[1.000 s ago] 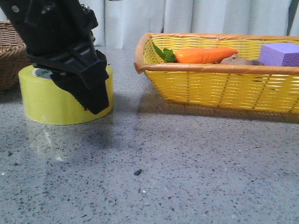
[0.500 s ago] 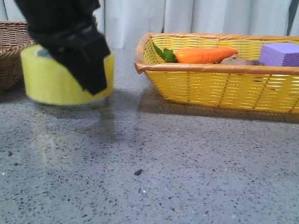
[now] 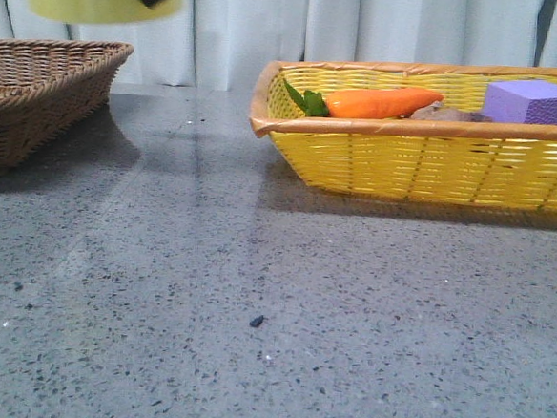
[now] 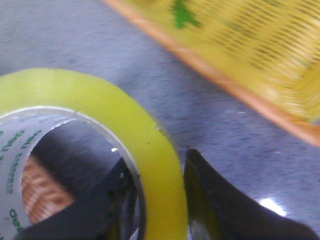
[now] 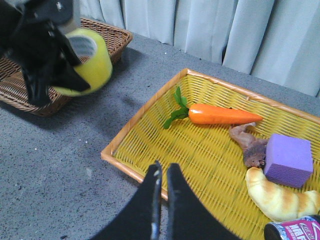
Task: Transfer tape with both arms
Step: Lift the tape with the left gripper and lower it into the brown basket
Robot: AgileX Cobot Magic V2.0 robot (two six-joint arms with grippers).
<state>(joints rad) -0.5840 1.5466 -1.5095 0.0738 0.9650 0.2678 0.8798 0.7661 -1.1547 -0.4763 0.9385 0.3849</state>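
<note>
While the left tool pinches the wall of the tape, one finger inside the core and one outside, the roll hangs clear above the surface near the brown basket. The right tool hovers over the yellow basket, fingers pressed nearly together, holding nothing

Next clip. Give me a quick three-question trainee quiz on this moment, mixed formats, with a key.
1. True or false: the tape rests on the table.
2. Which pincer grips the tape? A) left B) right C) neither
3. Fill in: the carrot lies in the ____ basket.

Key:
1. False. It is lifted clear of the table.
2. A. The left pincer clamps the roll's wall, one finger inside the core, one outside; the right pincer is shut and holds nothing.
3. Yellow.
</note>
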